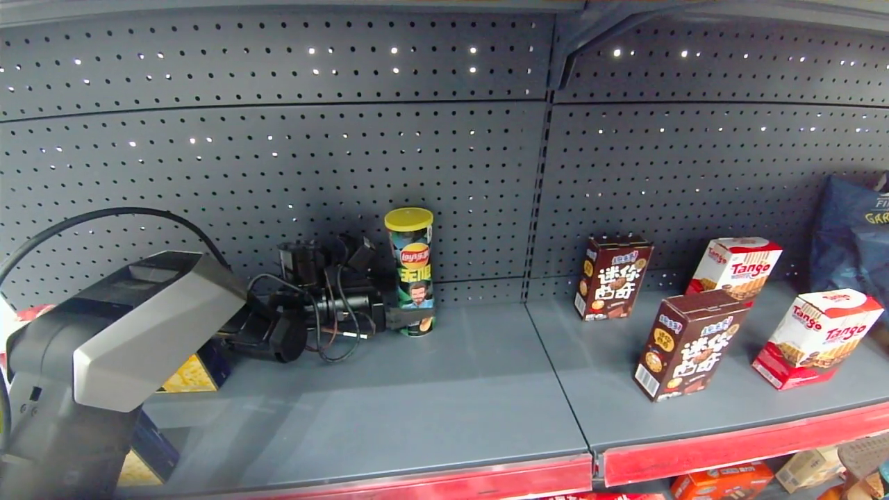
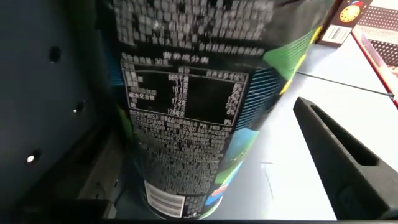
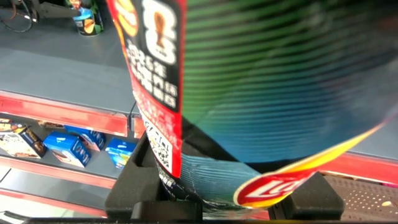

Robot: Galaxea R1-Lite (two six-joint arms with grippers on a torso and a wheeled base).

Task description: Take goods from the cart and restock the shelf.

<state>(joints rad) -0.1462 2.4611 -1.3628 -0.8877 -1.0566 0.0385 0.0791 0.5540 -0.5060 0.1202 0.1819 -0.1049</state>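
My left gripper (image 1: 414,318) sits around the foot of the upright chip can (image 1: 410,257), which stands at the back of the shelf (image 1: 451,389). Its jaws are spread, and I see a gap beside the can. My right gripper (image 3: 224,193) is clamped on a blue-green chip bag (image 3: 261,93).

Blue bag (image 1: 851,236) cut by right edge, yellow box (image 1: 191,375) half behind left arm (image 1: 125,326), dark can (image 2: 186,93) top out of frame, striped pack (image 3: 261,81) blurred, top cut off, orange box (image 1: 722,482) below clipped.
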